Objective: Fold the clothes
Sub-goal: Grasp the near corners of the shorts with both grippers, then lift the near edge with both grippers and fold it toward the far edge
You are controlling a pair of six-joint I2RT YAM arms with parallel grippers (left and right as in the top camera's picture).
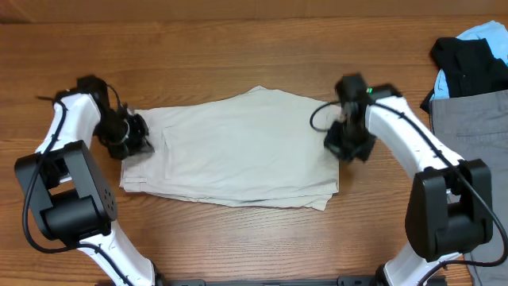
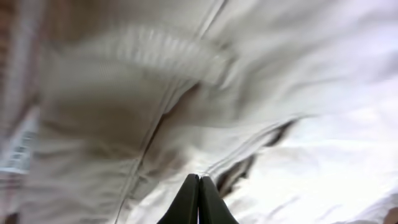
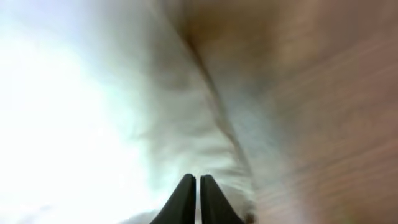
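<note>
While the clothes lie flat between them, both jaws are pressed together at opposite edges.

The clothes were soft, matt cream cloth, lightly creased, with stitched seams. The tabletop was smooth brown wood grain, faintly shiny. The arm shells looked like glossy white plastic, and the left tool and right tool were matt black.

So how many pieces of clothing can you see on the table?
4: beige trousers in the middle; a black piece, a light blue piece and a grey piece at the right edge. More may be hidden under that pile.
</note>
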